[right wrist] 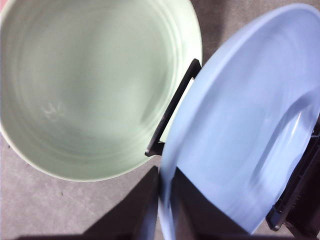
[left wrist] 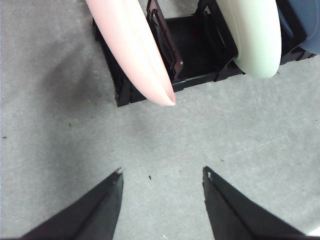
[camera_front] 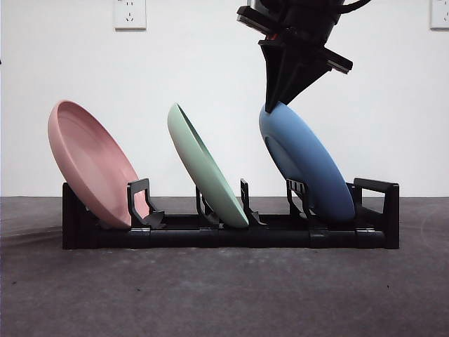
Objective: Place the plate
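**Bystanders on the table**

A pink plate and a green plate lean tilted in their own slots, well apart. The grey table carries them. Two white wall sockets sit high on the white wall.

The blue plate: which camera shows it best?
The front view: the blue plate leans in the black rack, its rim pinched by the right gripper. The right wrist view shows its face close and cropped; the left wrist view shows only an edge.
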{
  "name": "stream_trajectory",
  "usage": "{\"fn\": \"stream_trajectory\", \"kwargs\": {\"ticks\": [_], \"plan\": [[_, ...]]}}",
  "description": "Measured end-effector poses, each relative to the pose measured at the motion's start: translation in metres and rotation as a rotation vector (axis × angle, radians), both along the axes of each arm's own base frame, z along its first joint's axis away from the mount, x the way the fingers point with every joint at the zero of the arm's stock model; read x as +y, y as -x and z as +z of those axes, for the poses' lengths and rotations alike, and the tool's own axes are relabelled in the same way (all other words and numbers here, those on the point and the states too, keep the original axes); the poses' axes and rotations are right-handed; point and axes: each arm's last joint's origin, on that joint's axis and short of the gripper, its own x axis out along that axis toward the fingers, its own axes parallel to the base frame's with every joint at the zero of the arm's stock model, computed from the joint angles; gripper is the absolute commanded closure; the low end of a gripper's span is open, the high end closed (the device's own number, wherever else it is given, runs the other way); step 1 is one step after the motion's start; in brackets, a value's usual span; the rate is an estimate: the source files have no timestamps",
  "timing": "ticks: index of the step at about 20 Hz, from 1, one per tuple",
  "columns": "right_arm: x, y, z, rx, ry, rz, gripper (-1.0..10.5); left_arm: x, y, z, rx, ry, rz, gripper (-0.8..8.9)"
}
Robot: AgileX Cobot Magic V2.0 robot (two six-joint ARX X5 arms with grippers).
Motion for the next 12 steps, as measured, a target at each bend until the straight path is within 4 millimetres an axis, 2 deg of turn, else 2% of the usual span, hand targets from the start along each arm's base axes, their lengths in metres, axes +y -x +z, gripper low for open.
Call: {"fn": "stream_trajectory", "kwargs": {"ticks": [2,5,9,12], "plan": [[-0.001,0.001,0.005,0.009,-0.011,0.006,9.3,0.0,0.0,0.0,0.0,0.0,0.0,5.61],[-0.004,0.006,0.038,-0.031,-0.084,0.042,9.3,0.0,0.0,0.0,0.0,0.0,0.0,5.62],[-0.016,0.033,0.093,-0.144,-0.164,0.113,9.3,0.0,0.0,0.0,-0.005,0.001,0.0,5.62],[-0.025,0.054,0.112,-0.188,-0.191,0.188,9.3,0.0,-0.001,0.001,-0.016,0.002,0.0,5.62]]}}
